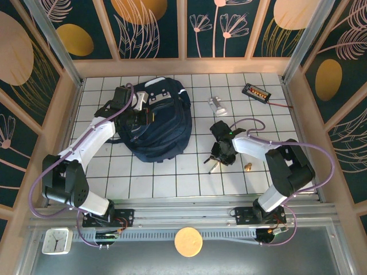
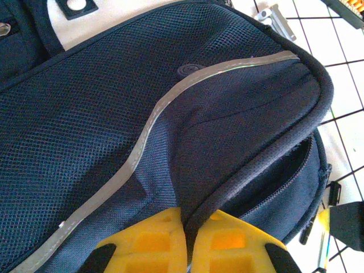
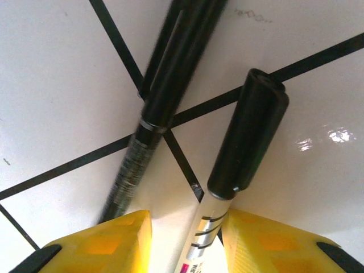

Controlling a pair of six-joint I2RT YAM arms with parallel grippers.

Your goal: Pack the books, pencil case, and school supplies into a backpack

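Note:
The dark navy backpack (image 1: 160,127) lies flat at centre-left of the table, its mesh panel and pale stripe (image 2: 142,142) close up in the left wrist view. My left gripper (image 2: 190,219) is shut on the backpack's piped edge beside a zip opening. My right gripper (image 1: 219,154) hangs low over the table right of the bag, open. A white-barrelled marker with a black cap (image 3: 244,136) lies between its fingers, close to the right one. A slim black pen (image 3: 156,102) lies just left of it, outside the left finger. The books and the pencil case are out of view.
A small grey-white object (image 1: 217,105) lies behind the right gripper. A black tray with orange pieces (image 1: 256,91) and a red lead sits at the back right. A small brass piece (image 1: 249,167) lies right of the pens. Wooden walls ring the table.

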